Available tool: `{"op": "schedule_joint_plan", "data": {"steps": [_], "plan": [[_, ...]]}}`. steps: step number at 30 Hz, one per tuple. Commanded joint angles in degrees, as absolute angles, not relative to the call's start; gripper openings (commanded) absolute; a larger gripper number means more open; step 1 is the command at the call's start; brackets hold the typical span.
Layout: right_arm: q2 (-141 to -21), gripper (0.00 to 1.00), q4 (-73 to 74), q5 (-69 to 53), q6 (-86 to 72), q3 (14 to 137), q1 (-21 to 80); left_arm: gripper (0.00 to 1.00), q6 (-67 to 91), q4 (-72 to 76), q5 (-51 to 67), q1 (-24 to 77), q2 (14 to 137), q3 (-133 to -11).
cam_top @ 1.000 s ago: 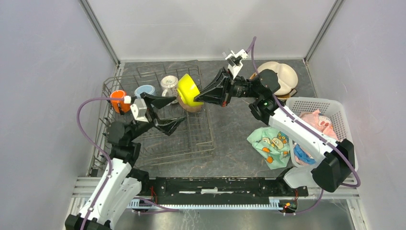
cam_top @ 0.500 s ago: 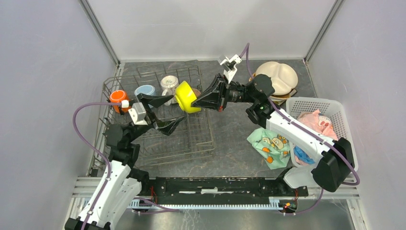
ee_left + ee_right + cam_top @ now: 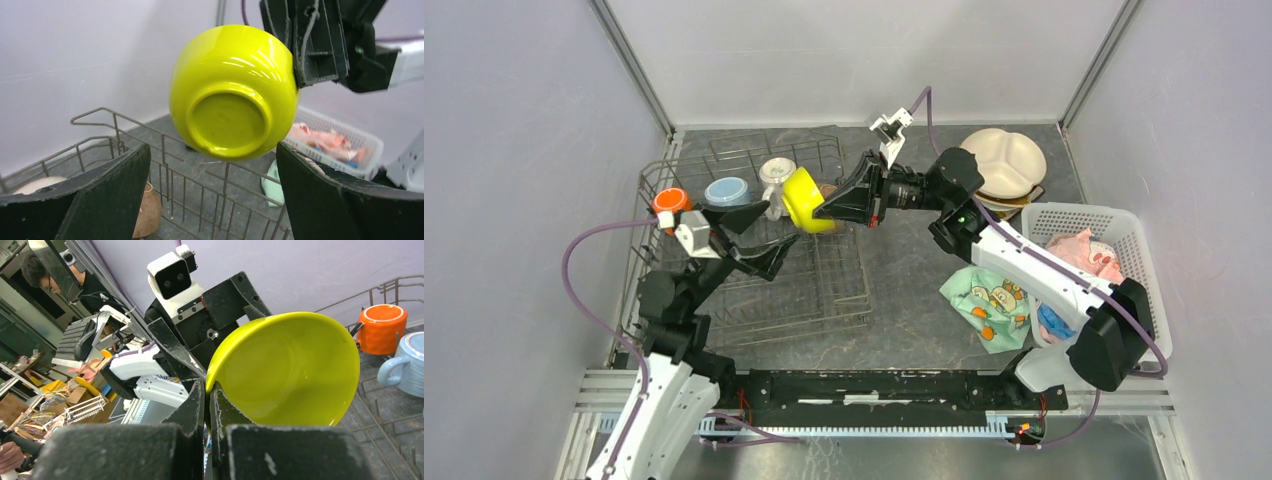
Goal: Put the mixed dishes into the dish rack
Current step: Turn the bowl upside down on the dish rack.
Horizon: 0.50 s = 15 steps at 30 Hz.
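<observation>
Over the grey table (image 3: 914, 262), the right claw (image 3: 822, 210) pinches just the rim of the shiny lime-green bowl (image 3: 802, 197). The bowl could slip and bang the grey wire dish rack (image 3: 824, 290). The left claw (image 3: 781, 226) is wide open.

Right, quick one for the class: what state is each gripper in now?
Left gripper: open, holding nothing.
Right gripper: closed on the rim of the lime-green bowl.

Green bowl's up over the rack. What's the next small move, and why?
Probably ease the left gripper forward around the lime-green bowl: the right gripper pinches its rim, holding it over the dish rack with its base facing the open left fingers, which do not touch it yet.
</observation>
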<state>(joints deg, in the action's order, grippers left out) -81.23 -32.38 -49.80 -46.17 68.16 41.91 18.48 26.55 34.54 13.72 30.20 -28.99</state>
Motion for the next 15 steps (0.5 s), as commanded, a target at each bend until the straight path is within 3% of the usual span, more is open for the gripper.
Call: {"op": "schedule_joint_plan", "data": {"steps": [1,5,10,15], "plan": [[-82.27,0.0,-36.23,-48.08,-48.41,74.09,42.12,1.0,30.12,13.71,19.32,13.97,27.23,-31.76],[-84.68,0.0,-41.77,-53.56,-52.37,76.91,41.67,1.0,31.03,12.03,20.48,13.97,27.29,-33.12],[-85.26,0.0,-23.52,-61.13,-42.01,79.52,36.85,0.99,24.65,19.79,32.71,13.97,25.54,-32.64],[-81.41,0.0,-11.92,-59.99,-38.12,80.07,33.16,0.95,1.54,12.81,38.77,13.97,26.08,-33.49]]}}
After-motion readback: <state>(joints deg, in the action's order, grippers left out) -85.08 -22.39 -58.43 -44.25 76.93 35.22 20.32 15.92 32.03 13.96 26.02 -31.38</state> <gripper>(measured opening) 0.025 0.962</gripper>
